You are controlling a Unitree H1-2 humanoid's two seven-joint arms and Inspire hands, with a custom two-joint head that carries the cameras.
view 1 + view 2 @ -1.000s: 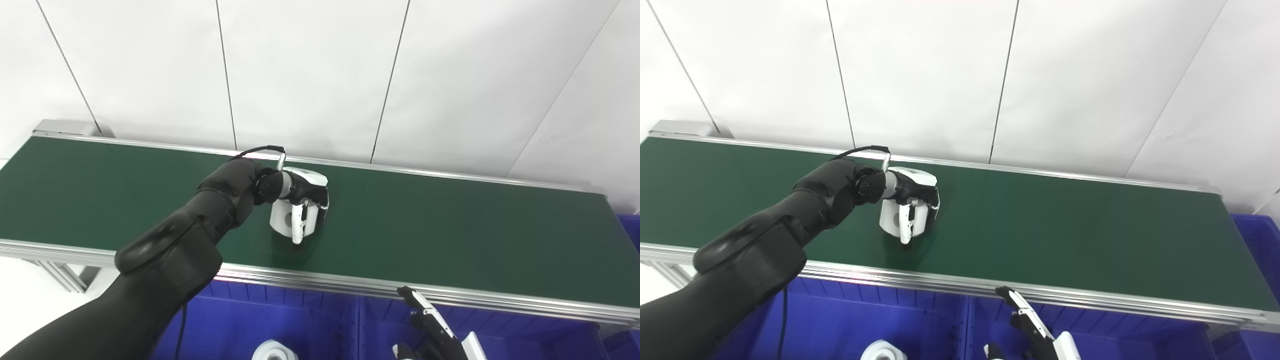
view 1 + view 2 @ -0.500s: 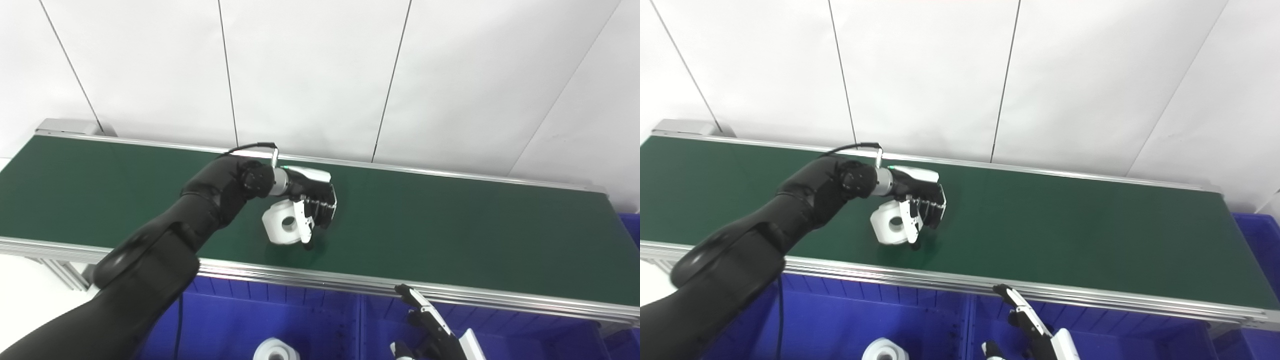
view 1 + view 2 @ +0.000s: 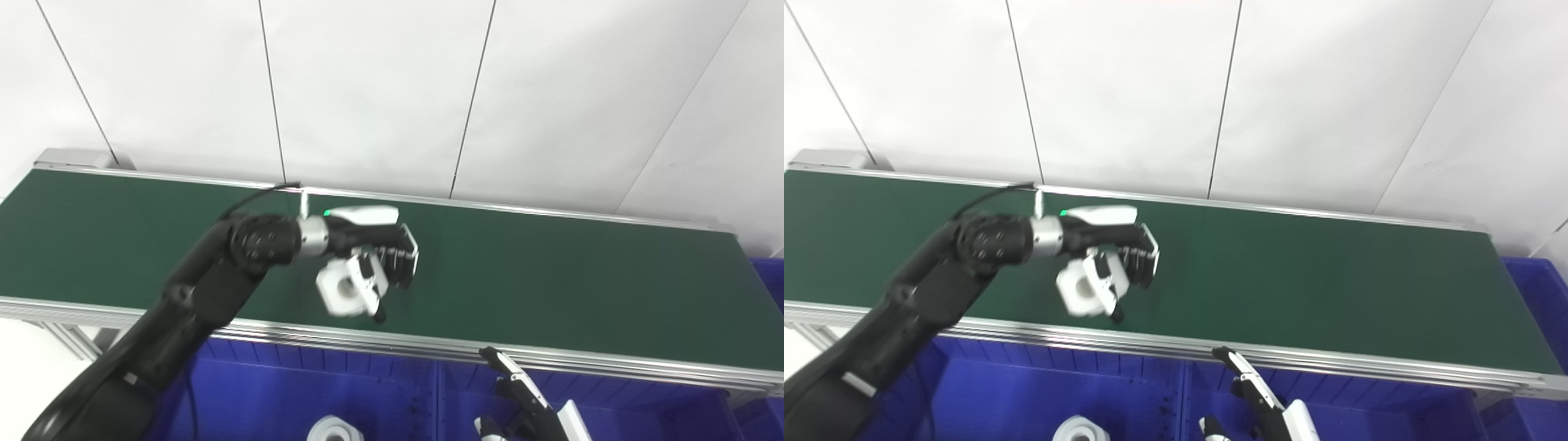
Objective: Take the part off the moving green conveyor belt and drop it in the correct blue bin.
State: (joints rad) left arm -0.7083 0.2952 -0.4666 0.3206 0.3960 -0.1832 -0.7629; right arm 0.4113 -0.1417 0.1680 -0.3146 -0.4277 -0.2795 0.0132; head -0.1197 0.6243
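Part (image 3: 344, 293) has lifted off the belt (image 3: 551, 288) in my left hand (image 3: 376, 260), fingers wrapped around it; looks rigid, light, smooth plastic, so I grip across its flats.

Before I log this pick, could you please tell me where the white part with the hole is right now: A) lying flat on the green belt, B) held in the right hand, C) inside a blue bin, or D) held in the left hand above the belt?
D: the left hand is closed around the white part, above the green belt.
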